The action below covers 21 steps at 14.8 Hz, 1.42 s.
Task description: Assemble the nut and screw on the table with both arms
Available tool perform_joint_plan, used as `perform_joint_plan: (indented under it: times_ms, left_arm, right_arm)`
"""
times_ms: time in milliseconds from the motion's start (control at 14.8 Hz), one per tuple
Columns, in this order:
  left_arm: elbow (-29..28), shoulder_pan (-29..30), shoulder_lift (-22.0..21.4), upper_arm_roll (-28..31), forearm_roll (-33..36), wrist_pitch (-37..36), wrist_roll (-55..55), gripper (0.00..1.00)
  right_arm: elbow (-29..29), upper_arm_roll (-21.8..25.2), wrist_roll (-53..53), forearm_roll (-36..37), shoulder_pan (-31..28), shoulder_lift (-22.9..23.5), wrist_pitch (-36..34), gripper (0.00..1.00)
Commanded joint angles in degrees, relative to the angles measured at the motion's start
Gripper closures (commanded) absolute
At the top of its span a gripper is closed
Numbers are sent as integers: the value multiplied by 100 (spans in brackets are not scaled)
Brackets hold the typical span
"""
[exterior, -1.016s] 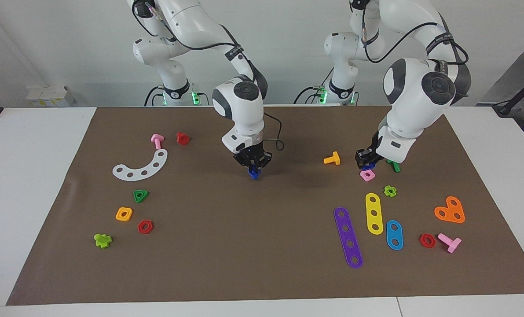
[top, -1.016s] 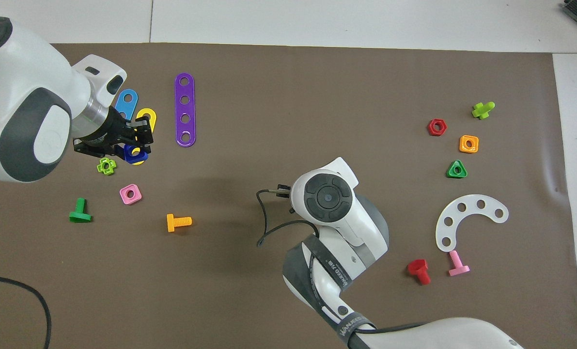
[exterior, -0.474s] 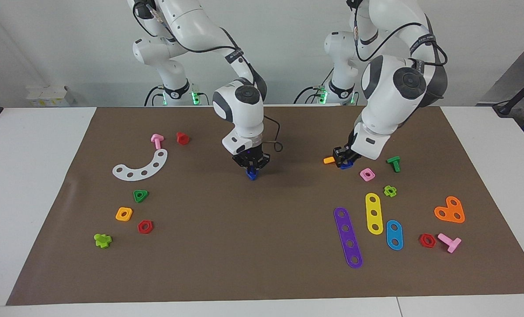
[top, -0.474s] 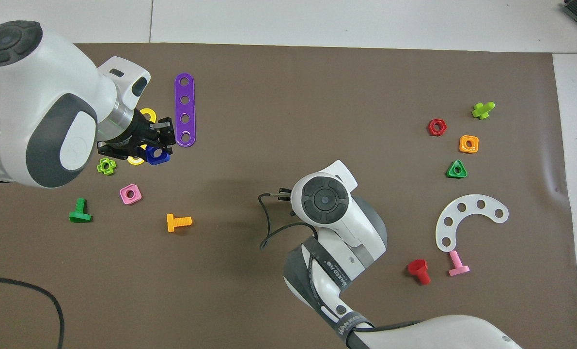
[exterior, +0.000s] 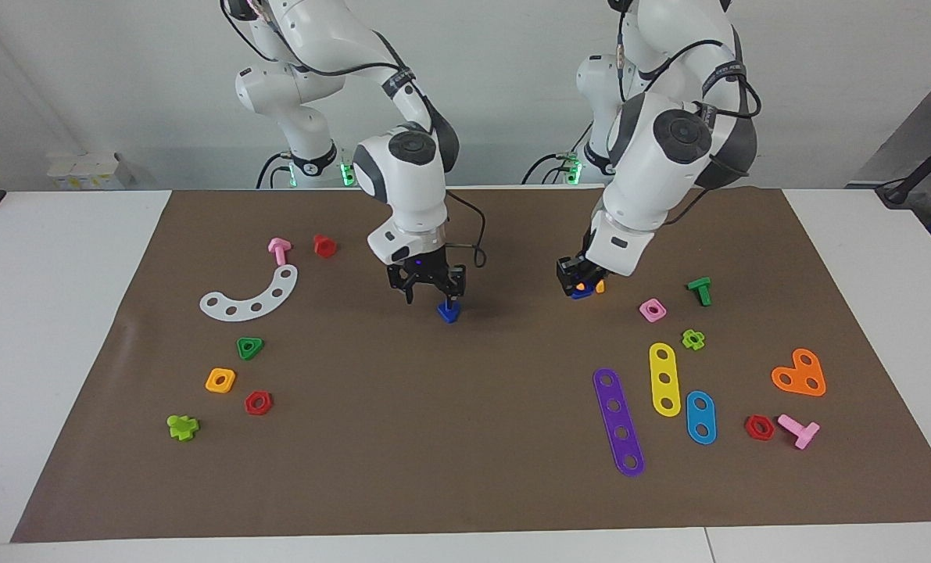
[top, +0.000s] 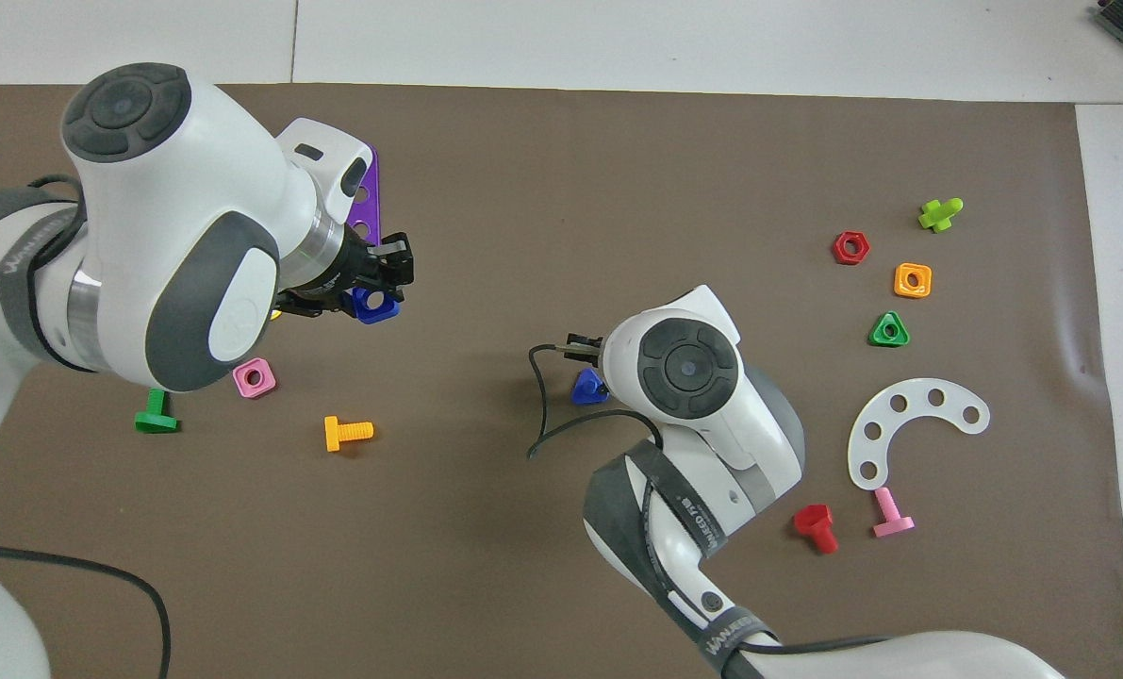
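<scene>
The blue screw [exterior: 449, 312] stands on the brown mat [exterior: 465, 453] near the table's middle, head down; it also shows in the overhead view [top: 587, 388]. My right gripper [exterior: 431, 292] hangs open just above it, shifted a little toward the right arm's end, not touching it. In the overhead view the right wrist hides this gripper. My left gripper [exterior: 581, 288] is shut on the blue nut [top: 373, 305] and holds it in the air.
A pink square nut [exterior: 652, 310], a green T-shaped bolt [exterior: 700, 290] and purple [exterior: 618, 422], yellow and blue strips lie toward the left arm's end. A white curved strip [exterior: 250, 295], a green triangular nut [exterior: 250, 348] and an orange square nut [exterior: 220, 380] lie toward the right arm's end.
My left gripper has carried the blue nut toward the table's middle. My right gripper has opened, let go of the blue screw on the mat and risen slightly.
</scene>
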<state>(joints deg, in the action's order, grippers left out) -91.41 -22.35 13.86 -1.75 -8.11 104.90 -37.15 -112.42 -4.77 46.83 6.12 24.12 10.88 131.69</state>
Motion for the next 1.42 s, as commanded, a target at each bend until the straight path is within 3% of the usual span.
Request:
perform_joint_plan:
  times_ms: [0, 406, 677, 1016, 1354]
  left_arm:
    - [-43, -453, 82, 78, -103, 320, -502, 100]
    - [-26, -1331, 853, 104, -68, 1111, -1294, 100]
    - [-87, -1491, 1110, 70, -95, 1551, -1435, 100]
    - [-351, -1729, 1207, 69, -252, 1815, -1444, 100]
    - [-351, -1852, 1207, 69, -411, 1649, -1549, 100]
  right_arm:
    - [-105, -59, -374, 56, -467, -489, -397, 1]
    - [-44, -41, -1919, -445, -1855, -1246, -1372, 1]
    - [860, -6, -3012, -866, -2586, -1229, -2233, 1]
    - [2020, 20, -3241, -858, -2684, -1150, -3560, 1]
    - [2215, 20, -3241, -762, -2693, -1237, -4037, 1]
